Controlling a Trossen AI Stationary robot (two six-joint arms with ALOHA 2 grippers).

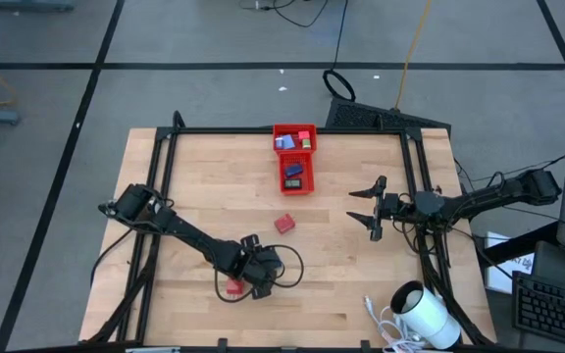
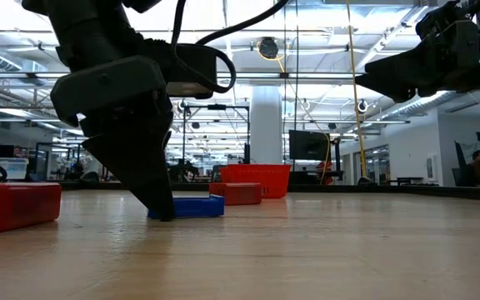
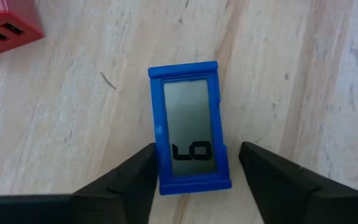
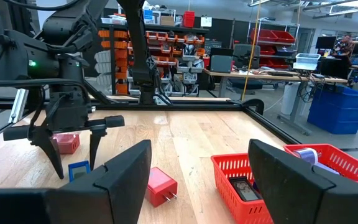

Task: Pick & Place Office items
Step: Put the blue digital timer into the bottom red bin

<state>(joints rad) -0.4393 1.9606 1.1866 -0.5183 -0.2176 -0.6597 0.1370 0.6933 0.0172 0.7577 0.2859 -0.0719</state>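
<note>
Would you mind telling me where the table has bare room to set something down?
Bare wood lies between the red tray and the table's left rail, also near the front edge. It is crowded around the left gripper, down over a blue piece.

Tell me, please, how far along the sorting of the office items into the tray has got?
Partly done. A few small items already lie in the red tray. In hand: the left gripper is down at the table with open fingers either side of the blue timer, not yet gripping. Left: a red block mid-table and another red piece near the left gripper. The right gripper waits open, empty.
</note>
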